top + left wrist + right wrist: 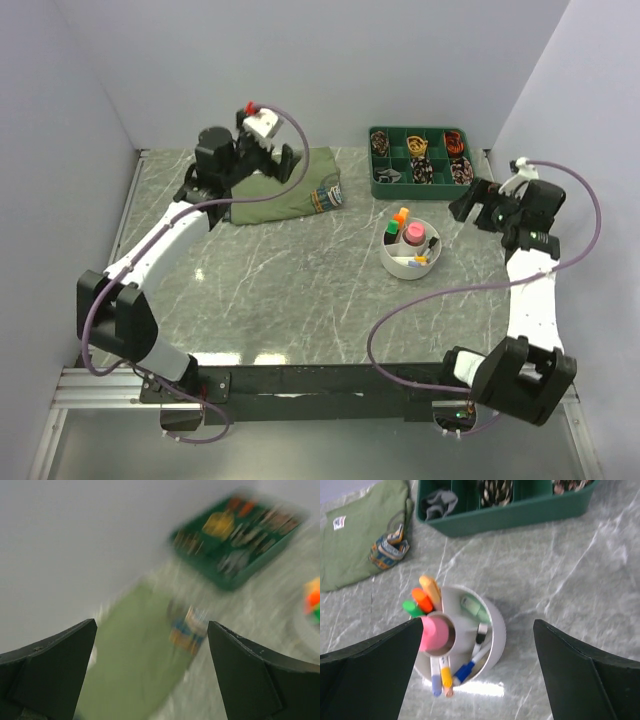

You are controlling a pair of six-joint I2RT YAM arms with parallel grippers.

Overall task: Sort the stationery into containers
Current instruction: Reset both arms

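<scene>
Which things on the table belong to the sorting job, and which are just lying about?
Job:
- white tub
- pens and highlighters standing in it

Lying about:
- folded green shirt, far left
- dark green tray of small items, behind the tub

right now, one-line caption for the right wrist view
Open right gripper framing a white round plastic tub of coloured pens and highlighters.

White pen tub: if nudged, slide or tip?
Probably slides: the white tub looks broad and low on the glossy tabletop. Highlighters lean over one rim, so a high push might tip it. Looks plastic, likely light.
</scene>
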